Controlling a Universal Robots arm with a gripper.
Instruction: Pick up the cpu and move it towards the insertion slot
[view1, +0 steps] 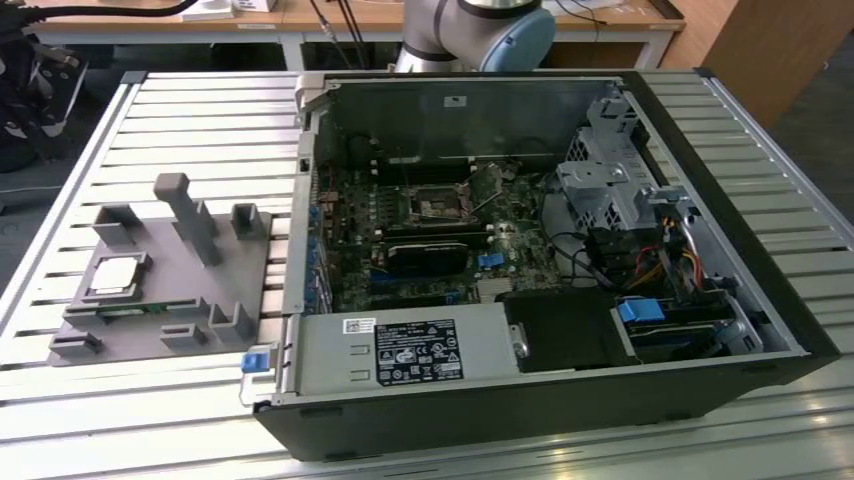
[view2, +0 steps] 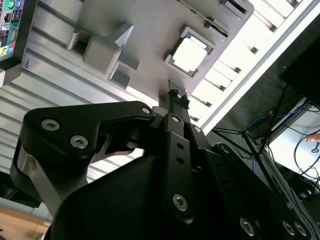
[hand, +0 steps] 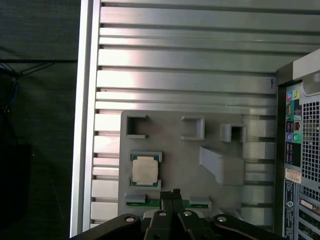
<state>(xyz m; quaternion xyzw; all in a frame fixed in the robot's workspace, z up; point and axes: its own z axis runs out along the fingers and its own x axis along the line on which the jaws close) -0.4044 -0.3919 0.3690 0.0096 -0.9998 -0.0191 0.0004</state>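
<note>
Closed jaws, the tips pressed together with nothing between them, are how the gripper (hand: 170, 192) (view2: 177, 94) shows in both wrist views. It hangs over the grey fixture (hand: 175, 150), apart from it, and touches none of the parts there. In the first wrist view its tips line up with the thin green memory stick (hand: 150, 203) that lies in a narrow groove along one edge of the fixture.

The cpu (hand: 145, 170) lies flat in a square pocket of the fixture just beside that groove, its silvery top facing up; the second wrist view shows it (view2: 190, 55) bright in the same pocket, a little way off from the gripper tips.

In the exterior view the fixture (view1: 174, 330) rests on the slatted metal worktop (view1: 80, 420) near the worktop's edge on the exterior view's left, and the cpu (view1: 118, 274) sits in the half of the fixture away from the computer case (view1: 747, 300). The open case lies on the worktop just beside the fixture, on the exterior view's right. The insertion slot (view1: 438, 207), a square socket with a shiny frame and dark centre, sits on the board inside the case, well apart from the cpu. The arm (view1: 487, 30) rises beyond the worktop's far edge.
</note>
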